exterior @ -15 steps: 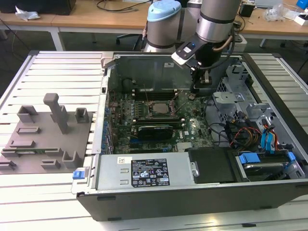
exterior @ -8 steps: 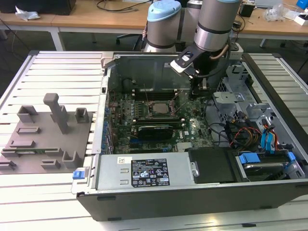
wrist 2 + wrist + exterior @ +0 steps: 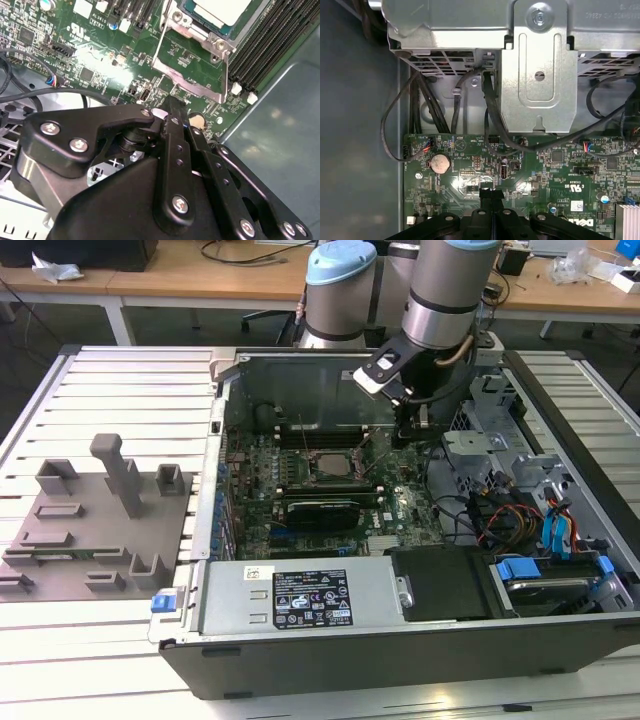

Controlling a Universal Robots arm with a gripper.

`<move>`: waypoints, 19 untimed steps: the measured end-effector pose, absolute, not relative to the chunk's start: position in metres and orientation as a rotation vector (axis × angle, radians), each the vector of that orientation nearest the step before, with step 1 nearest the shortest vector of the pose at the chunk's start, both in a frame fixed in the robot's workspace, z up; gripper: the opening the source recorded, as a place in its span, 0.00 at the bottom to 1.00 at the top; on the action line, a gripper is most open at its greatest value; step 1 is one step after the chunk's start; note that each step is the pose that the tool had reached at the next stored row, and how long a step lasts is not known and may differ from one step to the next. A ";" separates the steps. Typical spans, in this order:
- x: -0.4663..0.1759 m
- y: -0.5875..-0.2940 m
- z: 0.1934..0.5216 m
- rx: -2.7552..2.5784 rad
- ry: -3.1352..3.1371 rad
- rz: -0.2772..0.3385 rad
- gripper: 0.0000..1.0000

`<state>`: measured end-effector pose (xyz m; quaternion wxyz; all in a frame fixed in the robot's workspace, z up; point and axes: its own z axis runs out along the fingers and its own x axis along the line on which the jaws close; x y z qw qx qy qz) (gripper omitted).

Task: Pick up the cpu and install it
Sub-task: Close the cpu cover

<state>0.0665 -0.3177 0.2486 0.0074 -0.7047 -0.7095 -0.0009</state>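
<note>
Gripper (image 3: pixel 176 104), jaws clenched on nothing, hangs low over the motherboard (image 3: pixel 100 60) just beside the socket frame (image 3: pixel 197 34), in which the cpu (image 3: pixel 222 10) lies flat, toward the exterior view's left.

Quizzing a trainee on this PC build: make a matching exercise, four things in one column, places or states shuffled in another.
1 pale silver-topped square cpu
2 grey plastic fixture board
3 round silver coin battery
4 black gripper fingers

A shut together
B near the green motherboard's corner
C inside the metal socket frame
D outside the case, exterior view's left

Pairs: 1-C, 2-D, 3-B, 4-A
</note>
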 end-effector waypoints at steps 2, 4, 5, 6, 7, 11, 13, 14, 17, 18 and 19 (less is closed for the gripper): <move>0.064 -0.318 0.249 -2.203 -2.219 -0.002 0.11; 0.061 -0.318 0.249 -2.203 -2.218 -0.003 0.11; 0.059 -0.318 0.249 -2.203 -2.218 -0.002 0.11; 0.057 -0.318 0.249 -2.203 -2.219 -0.002 0.11; 0.053 -0.318 0.249 -2.203 -2.219 -0.002 0.11; 0.043 -0.317 0.249 -2.203 -2.219 -0.002 0.11; 0.042 -0.317 0.249 -2.203 -2.218 -0.002 0.11; 0.041 -0.317 0.249 -2.203 -2.218 -0.002 0.11; 0.040 -0.317 0.249 -2.203 -2.219 -0.002 0.11; 0.040 -0.317 0.249 -2.203 -2.219 -0.003 0.11; 0.039 -0.317 0.249 -2.203 -2.219 -0.002 0.11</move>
